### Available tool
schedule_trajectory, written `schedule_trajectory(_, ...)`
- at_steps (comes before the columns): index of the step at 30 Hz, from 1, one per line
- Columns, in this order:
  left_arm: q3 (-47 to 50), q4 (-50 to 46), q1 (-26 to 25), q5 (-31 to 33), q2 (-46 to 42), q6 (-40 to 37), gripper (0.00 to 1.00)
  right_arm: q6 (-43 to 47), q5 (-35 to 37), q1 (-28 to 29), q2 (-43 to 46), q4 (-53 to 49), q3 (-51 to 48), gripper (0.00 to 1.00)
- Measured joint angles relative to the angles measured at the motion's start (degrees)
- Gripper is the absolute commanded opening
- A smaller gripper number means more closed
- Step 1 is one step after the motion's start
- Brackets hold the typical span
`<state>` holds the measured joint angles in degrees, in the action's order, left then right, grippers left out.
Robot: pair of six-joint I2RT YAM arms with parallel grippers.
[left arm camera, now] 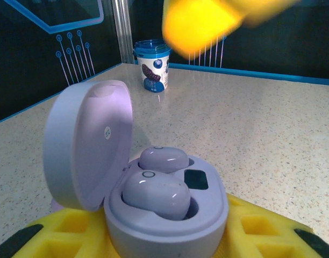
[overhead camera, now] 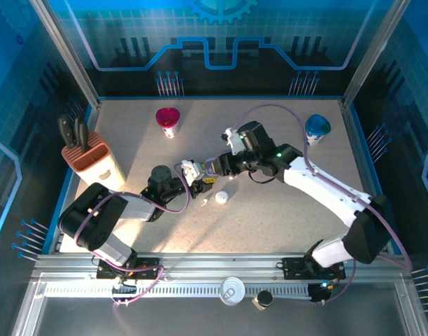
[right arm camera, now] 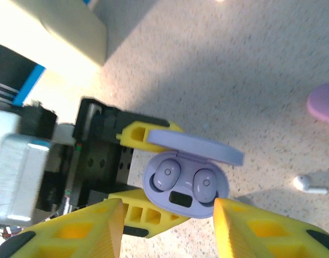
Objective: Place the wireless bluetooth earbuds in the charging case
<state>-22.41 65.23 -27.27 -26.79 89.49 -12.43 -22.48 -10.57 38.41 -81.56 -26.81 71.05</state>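
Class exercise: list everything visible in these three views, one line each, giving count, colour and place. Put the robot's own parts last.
table: one, speckled beige.
charging case: one, lilac, lid open, clamped in the left gripper.
earbuds in the case: two, lilac, seated in its sockets.
loose earbuds: two, white, on the table beside the case.
small round thing: one, pale, by the loose earbuds.
pink cup: one, pink, back middle.
blue cup: one, blue, back right.
knife block: one, orange-brown, left side, dark handles sticking up.
lid: one, white, near rail.
jar: one, dark, near rail beside the lid.
left gripper: yellow fingers, shut on the case.
right gripper: yellow fingers, open, close by the case.
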Motion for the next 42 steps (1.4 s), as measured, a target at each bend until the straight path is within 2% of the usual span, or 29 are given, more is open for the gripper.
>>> schedule_trajectory(5, 1.05, 1.27, 0.0, -0.28, 0.0, -0.09, 0.37, -0.59, -0.13, -3.08, 0.22, 2.47, 0.0, 0.49)
schedule_trajectory(16, 2.08, 2.8, 0.0, -0.63, -0.11, -0.04, 0.37, 1.38, 1.53, -3.58, -10.64, 1.49, 4.74, 0.55)
schedule_trajectory(21, 2.1, 1.77, 0.0, 0.37, -0.81, 2.08, 0.35, 2.49, 1.09, -3.34, -10.43, 1.9, 4.13, 0.57)
schedule_trajectory(29, 0.83, 1.73, -0.11, 1.73, -0.9, 5.27, 0.35, 2.4, -0.46, -2.47, -3.87, 2.43, -4.22, 0.57)
schedule_trajectory(34, -0.57, 3.54, -0.11, 1.7, -0.9, 6.75, 0.36, -2.4, -2.86, -4.04, 1.79, 5.92, -8.59, 0.62)
schedule_trajectory(42, -0.59, 7.54, -0.11, 0.96, -0.9, 10.16, 0.36, -16.04, -13.57, -9.38, 4.52, 19.23, -16.7, 0.69)
